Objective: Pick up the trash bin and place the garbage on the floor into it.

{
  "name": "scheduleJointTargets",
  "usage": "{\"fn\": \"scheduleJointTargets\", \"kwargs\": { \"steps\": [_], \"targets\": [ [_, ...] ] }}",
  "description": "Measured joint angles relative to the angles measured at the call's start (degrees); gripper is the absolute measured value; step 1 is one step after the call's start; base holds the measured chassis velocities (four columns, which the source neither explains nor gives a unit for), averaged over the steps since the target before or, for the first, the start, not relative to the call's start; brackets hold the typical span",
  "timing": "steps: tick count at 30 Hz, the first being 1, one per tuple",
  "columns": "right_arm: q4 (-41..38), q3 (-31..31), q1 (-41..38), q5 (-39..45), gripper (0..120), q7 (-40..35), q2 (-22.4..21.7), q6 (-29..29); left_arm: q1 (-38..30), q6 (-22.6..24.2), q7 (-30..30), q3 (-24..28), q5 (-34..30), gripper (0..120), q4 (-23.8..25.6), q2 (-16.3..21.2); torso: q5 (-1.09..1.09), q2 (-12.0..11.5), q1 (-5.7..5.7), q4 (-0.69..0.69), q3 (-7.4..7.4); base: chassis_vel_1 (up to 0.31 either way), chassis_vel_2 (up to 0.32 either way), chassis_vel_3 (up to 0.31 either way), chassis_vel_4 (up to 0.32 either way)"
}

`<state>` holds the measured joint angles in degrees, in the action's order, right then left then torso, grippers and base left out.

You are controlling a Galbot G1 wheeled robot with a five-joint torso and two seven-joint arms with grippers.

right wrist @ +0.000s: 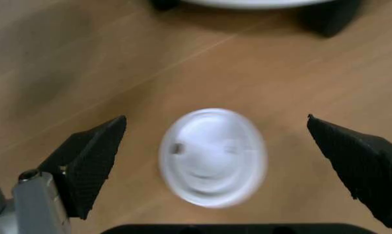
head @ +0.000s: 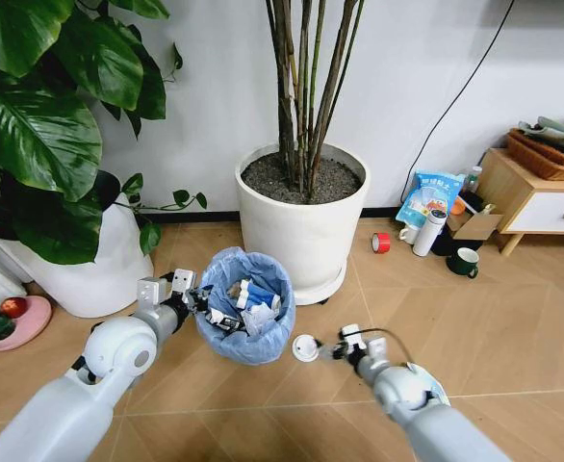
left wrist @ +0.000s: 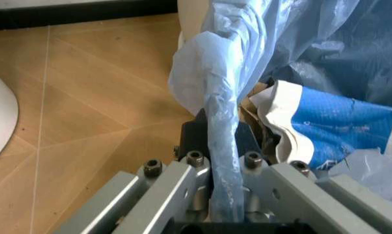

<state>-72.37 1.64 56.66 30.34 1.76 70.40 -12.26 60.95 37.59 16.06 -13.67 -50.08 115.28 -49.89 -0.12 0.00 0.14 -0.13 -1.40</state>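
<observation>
**Scrap on the floor, bin held at the rim**

Your left gripper [head: 193, 298] is clamped on the bagged rim of the trash bin [head: 246, 306], which sits on the floor before the big white plant pot [head: 301, 217]. Your right gripper [right wrist: 215, 156] hangs wide open over the white round disc [right wrist: 213, 157], which lies flat on the floor just beside the bin.

Risks: the disc is thin and flat, so the fingertips may slide over it. The left grip seems mostly on the bag [left wrist: 222, 146]; it could tear or slip.

Count: one bin, one disc loose, several scraps inside.
</observation>
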Motion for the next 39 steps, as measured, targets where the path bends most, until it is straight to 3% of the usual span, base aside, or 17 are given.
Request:
{"fn": "scheduleJointTargets", "kwargs": {
  "steps": [6,19,39],
  "targets": [
    [10.0,2.2,-4.4,-1.1,100,0.5,4.3,0.5,0.0,0.1,0.1,-0.2,-0.1,0,0.5,0.1,0.0,0.0,0.0,-0.02,0.0,0.0,0.0,0.0,0.0],
    [20.8,0.9,-10.3,-4.1,100,0.4,8.8,1.8,0.2,0.1,-0.1,-0.6,-0.1,0,1.1,0.2,0.02,0.0,0.0,-0.01,0.0,0.0,0.0,0.0,0.0],
    [20.5,0.3,-8.9,-3.0,100,0.9,8.8,1.3,0.2,-0.1,-0.1,-0.3,-0.3,0,1.2,0.6,-0.01,0.0,-0.01,-0.02,0.02,0.0,0.0,0.0,0.0]
  ]
}}
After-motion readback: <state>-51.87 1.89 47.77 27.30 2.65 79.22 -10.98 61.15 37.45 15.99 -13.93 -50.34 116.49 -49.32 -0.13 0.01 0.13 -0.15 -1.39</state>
